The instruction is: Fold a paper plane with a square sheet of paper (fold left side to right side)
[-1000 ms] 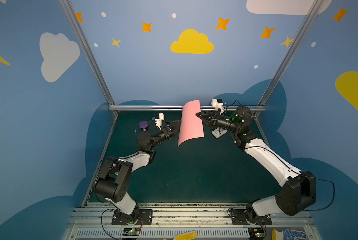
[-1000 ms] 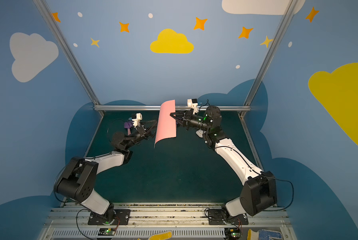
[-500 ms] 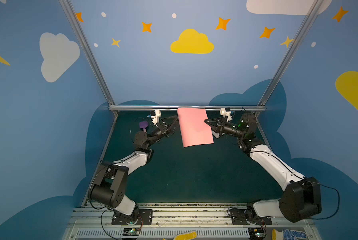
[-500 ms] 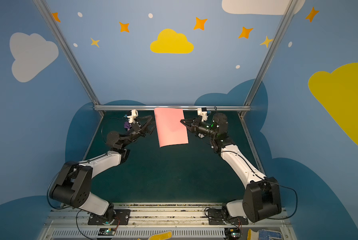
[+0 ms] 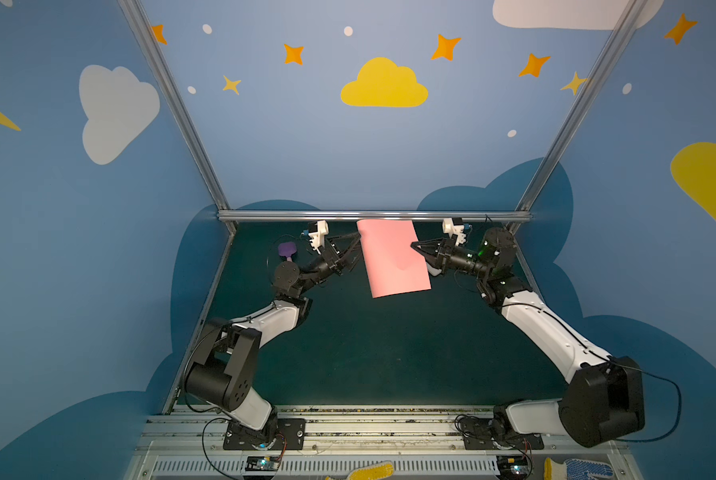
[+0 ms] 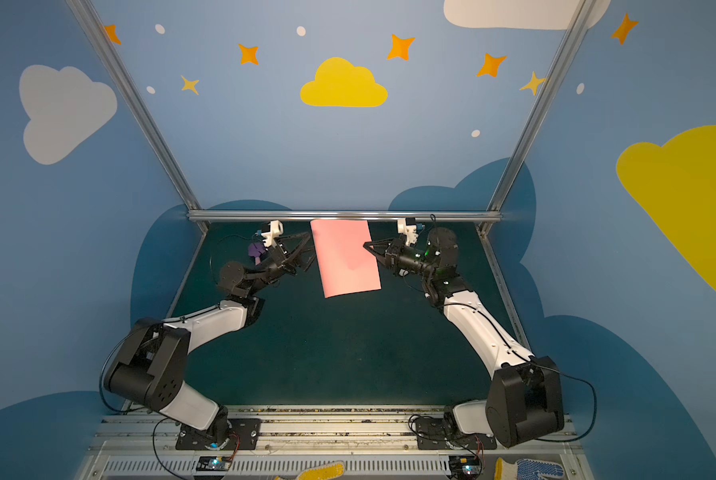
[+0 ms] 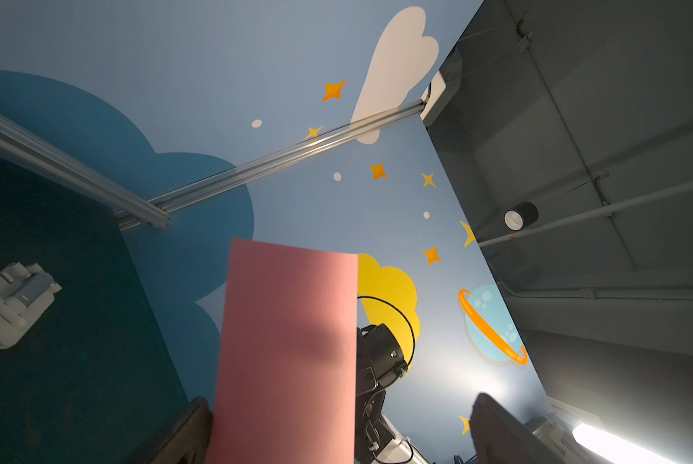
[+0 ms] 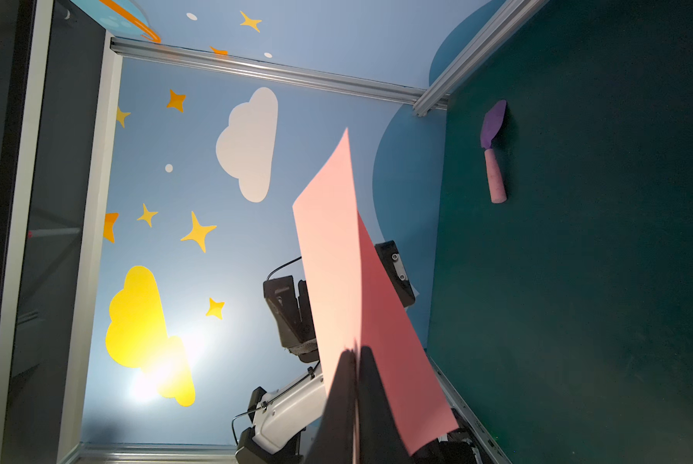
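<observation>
right wrist: thin, smooth pink sheet (image 8: 346, 281)

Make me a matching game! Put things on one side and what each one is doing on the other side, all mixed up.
Things:
1 pink paper
2 left tool
3 right tool
4 purple spatula

Doing:
a lying on the green table
b pinched shut on the pink paper
c wide open
d held up in the air

Pairs: 1-d, 2-c, 3-b, 4-a

The square sheet of paper (image 5: 393, 259) turned broadside; left hand (image 5: 357, 245) barely moved.
</observation>
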Controlling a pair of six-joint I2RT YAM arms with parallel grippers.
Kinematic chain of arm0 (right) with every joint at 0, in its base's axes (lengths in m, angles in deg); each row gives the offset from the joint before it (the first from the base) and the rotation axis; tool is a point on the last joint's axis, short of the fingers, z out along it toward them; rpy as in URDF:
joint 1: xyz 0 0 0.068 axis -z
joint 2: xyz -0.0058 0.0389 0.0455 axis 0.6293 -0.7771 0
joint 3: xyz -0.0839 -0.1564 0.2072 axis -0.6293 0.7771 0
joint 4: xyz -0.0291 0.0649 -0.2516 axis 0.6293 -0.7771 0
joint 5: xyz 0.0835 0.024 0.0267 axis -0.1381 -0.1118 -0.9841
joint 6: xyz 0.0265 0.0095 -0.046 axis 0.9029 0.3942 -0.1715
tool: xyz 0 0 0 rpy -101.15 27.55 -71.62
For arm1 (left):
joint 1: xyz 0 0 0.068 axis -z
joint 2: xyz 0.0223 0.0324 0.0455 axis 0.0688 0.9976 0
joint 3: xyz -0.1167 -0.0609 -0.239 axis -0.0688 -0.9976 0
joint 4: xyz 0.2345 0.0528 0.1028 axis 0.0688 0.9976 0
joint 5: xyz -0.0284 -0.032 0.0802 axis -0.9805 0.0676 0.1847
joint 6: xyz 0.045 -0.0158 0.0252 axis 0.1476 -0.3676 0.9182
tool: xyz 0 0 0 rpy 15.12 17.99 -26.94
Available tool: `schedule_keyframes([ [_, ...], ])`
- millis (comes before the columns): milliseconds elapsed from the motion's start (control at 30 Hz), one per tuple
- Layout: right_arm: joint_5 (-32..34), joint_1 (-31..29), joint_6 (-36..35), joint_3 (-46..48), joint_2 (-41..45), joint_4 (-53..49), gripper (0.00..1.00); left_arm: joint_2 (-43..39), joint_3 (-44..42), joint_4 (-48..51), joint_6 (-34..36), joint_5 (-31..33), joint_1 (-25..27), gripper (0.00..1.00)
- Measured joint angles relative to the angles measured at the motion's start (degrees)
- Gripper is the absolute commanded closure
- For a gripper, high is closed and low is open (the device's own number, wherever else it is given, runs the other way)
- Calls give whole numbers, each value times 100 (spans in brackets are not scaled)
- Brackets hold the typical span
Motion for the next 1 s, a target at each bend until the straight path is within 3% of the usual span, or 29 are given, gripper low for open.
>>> schedule_keyframes([
  [333,-63,129,-721,-466,-800,-739,100,-13,0,48,63,-341,138,0],
  [767,-352,72,-940,-592,-662,-776,100,-24,-17,680,428,-339,162,1],
  [1000,-426,20,-1644,-892,-577,-1213,100,72,-17,645,396,-356,313,2],
])
